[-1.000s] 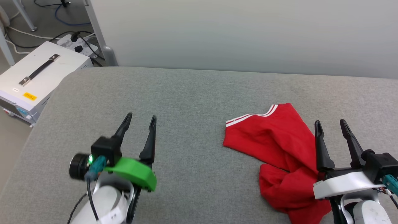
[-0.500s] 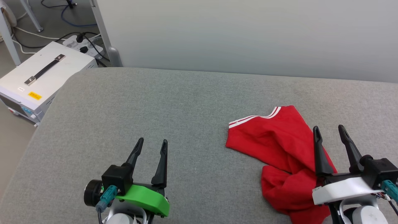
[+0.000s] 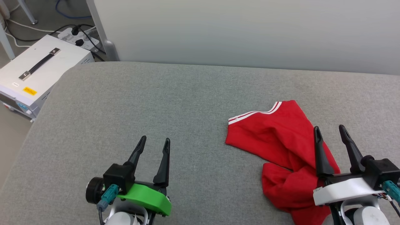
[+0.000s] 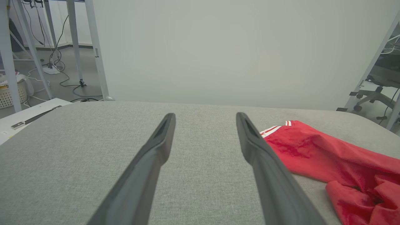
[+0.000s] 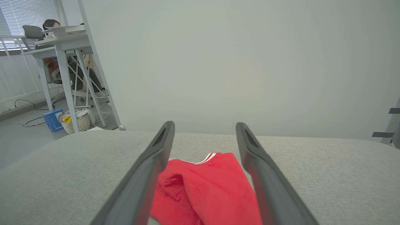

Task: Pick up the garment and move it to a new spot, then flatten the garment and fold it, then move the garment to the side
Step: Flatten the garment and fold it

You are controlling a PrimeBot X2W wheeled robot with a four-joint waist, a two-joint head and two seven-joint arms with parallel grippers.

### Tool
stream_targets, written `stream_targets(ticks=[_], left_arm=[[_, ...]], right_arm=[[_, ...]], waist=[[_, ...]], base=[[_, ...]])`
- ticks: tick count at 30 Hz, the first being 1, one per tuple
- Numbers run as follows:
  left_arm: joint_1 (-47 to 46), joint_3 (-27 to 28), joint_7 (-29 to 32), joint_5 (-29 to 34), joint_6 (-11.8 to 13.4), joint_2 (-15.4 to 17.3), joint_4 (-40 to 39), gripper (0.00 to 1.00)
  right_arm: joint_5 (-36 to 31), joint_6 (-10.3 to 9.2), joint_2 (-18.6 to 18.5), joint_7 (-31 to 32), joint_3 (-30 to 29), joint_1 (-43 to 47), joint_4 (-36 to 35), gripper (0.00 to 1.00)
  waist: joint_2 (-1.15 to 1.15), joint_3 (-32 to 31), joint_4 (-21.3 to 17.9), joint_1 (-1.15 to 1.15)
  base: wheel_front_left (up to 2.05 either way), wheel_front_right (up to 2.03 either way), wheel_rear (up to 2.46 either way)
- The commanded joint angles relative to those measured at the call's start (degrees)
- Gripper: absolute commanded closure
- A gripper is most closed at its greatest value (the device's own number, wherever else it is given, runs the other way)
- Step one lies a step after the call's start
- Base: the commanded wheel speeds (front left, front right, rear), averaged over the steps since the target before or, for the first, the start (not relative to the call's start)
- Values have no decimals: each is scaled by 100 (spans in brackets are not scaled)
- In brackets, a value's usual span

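The garment [image 3: 275, 140] is a crumpled red shirt with a red-and-white striped edge, lying on the right half of the grey padded table [image 3: 175, 100]. The same garment [image 4: 328, 159] lies to the right in the left wrist view, and the garment [image 5: 206, 187] sits below and between the fingers in the right wrist view. My right gripper [image 3: 329, 128] hovers open over the garment's right part, holding nothing. Well to the garment's left, my left gripper [image 3: 155, 140] stands open above bare table. The jaws of both are spread wide.
A white case [image 3: 37, 72] with a black handle stands off the table's far left corner, beside power strips and cables [image 3: 78, 34] on the floor. A pale wall [image 3: 250, 31] runs behind the table. Desks and a basket [image 5: 76, 122] stand farther off.
My left gripper drew back toward the near edge and slightly right. The right gripper stayed over the garment. The camera shifted a little. Both grippers remain open.
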Motion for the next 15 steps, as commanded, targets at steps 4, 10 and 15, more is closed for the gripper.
stream_targets(ticks=[4, 10, 15], left_arm=[[-286, -153, -6, 27, -109, -70, 255, 0], [-1222, -558, 1370, -151, -182, -106, 770, 0], [-2048, -854, 2770, -278, -107, -149, 1084, 0]], right_arm=[[-6, -5, -14, -27, 19, -105, -58, 0], [-69, -5, -14, -27, 32, -260, -110, 0], [-43, -5, -14, -27, 92, -400, -112, 0]], waist=[[69, 226, -74, 0], [69, 641, -278, 0], [69, 1015, -495, 0]], base=[[0, 0, 0], [0, 0, 0], [0, 0, 0]])
